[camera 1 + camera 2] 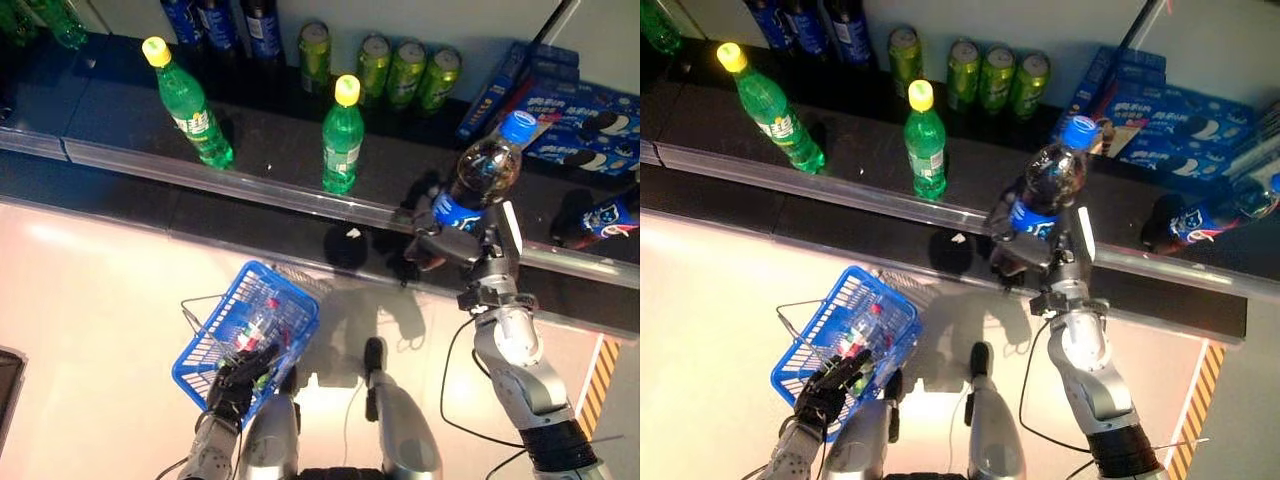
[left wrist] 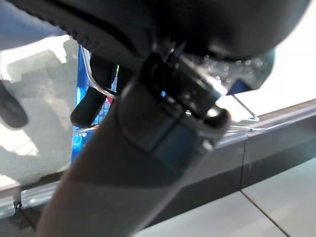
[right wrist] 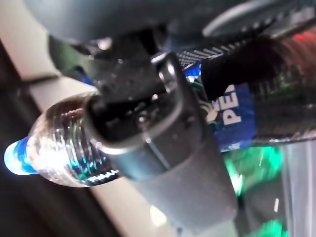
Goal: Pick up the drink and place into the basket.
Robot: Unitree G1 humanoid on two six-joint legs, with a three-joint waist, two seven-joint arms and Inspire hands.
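A dark cola bottle (image 1: pixel 484 172) with a blue cap and blue label is held in my right hand (image 1: pixel 446 240), whose fingers are curled round its lower part, above the front edge of the dark shelf (image 1: pixel 270 150). The bottle also shows in the right wrist view (image 3: pixel 64 148), with the thumb (image 3: pixel 163 138) across it. My left hand (image 1: pixel 240 380) is shut on the wire handles of the blue basket (image 1: pixel 215 345), which hangs low at the left over the pale floor. A bottle with a red label (image 1: pixel 252 325) lies inside the basket.
Two green bottles with yellow caps (image 1: pixel 343 135) stand on the shelf, with green cans (image 1: pixel 405 72) and dark bottles (image 1: pixel 225 22) behind. Blue biscuit boxes (image 1: pixel 585 125) lie at the right. A yellow-black striped strip (image 1: pixel 598 385) marks the floor at the right.
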